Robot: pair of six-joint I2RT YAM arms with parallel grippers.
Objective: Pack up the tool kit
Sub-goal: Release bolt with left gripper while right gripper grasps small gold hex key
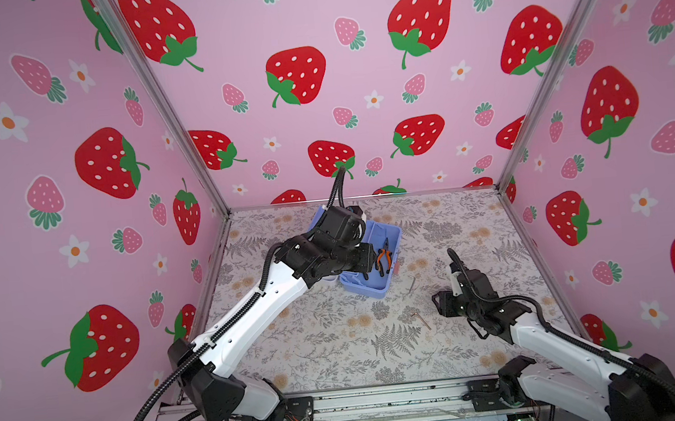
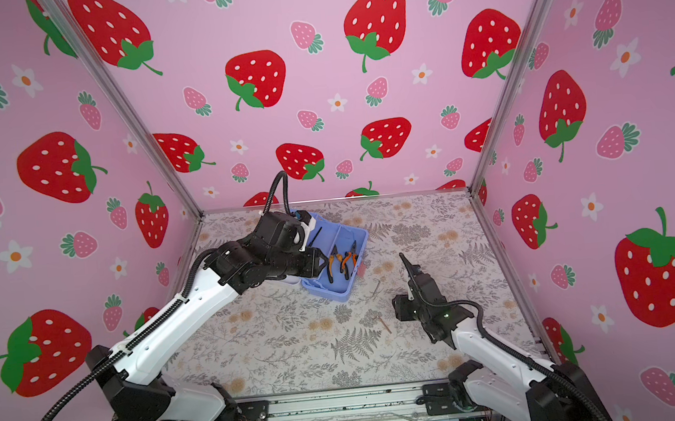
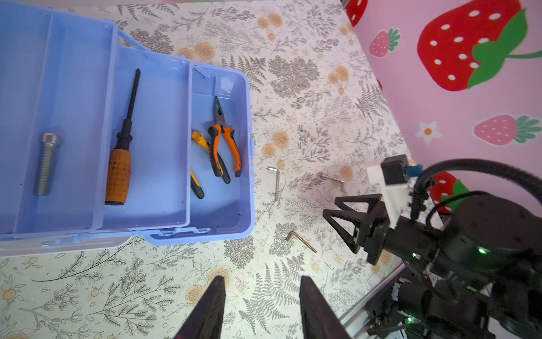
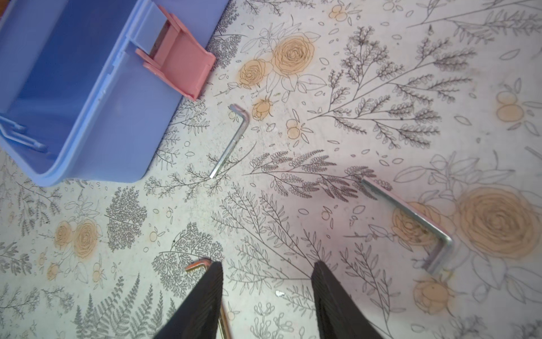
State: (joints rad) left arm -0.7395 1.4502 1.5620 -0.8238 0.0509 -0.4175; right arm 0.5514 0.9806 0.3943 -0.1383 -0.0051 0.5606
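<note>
Left wrist view: left gripper [image 3: 261,278] has its fingers apart and empty above the table [image 3: 293,117]. Tool kit [image 1: 370,291] lies open at 12 o'clock of table centre in both top views. Pliers [image 3: 224,146], screwdriver [image 3: 121,146] and bolt [image 3: 47,164] are inside. Hex keys [image 4: 230,141] lie on the table at 4–5 o'clock of the tool kit. Right gripper [image 4: 267,264] is spread and grasps nothing.

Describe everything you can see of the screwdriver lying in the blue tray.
The screwdriver has a thin black shaft, a black collar and a thick orange-brown handle with a speckled, cork-like look and a dark end. It lies flat on the floor of one compartment of the periwinkle tray, alone there. Its handle runs close along the divider on the side of the bolt; whether it touches that wall is unclear. Nothing grips it.
</note>
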